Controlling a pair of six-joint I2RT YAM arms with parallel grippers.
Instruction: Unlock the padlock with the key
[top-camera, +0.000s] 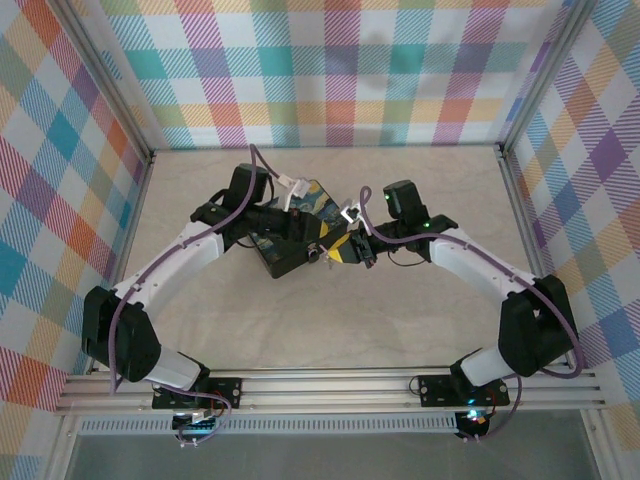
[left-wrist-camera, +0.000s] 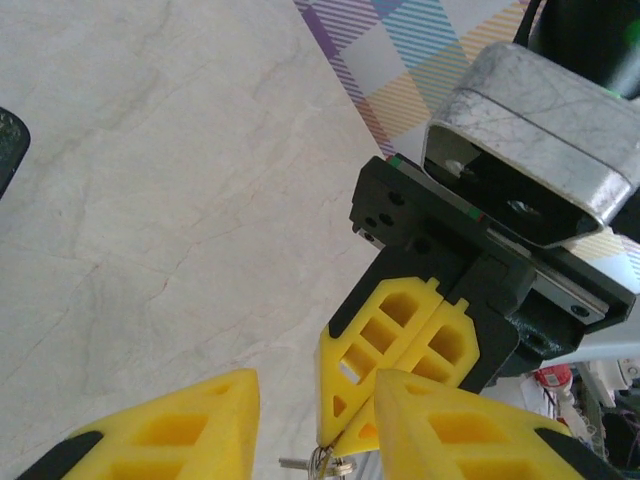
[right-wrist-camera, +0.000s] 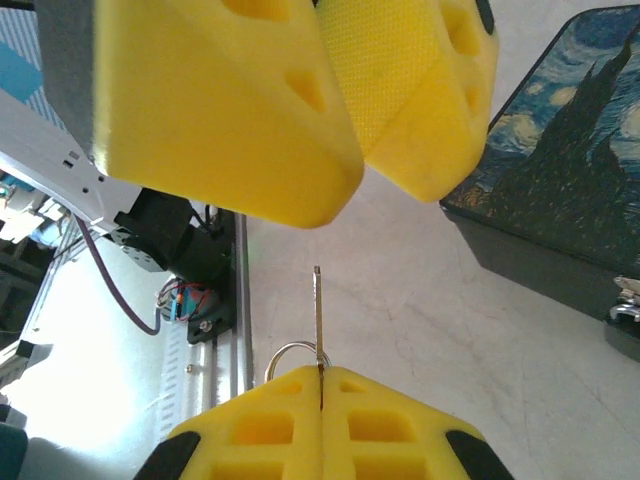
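The key is a thin silvery blade standing straight up out of my right gripper, which is shut on it, with its wire ring beside the fingertips. In the left wrist view the same shut right gripper points down, and the key and ring hang at its tip. My left gripper is open, its yellow fingers just above the key's tip with nothing between them. A small silvery padlock hangs at the front of the dark blue swirl-painted box, cut off by the frame edge.
Both grippers meet over the table's middle, left gripper and right gripper, at the front corner of the blue box. Plaid walls enclose three sides. An aluminium rail runs along the near edge.
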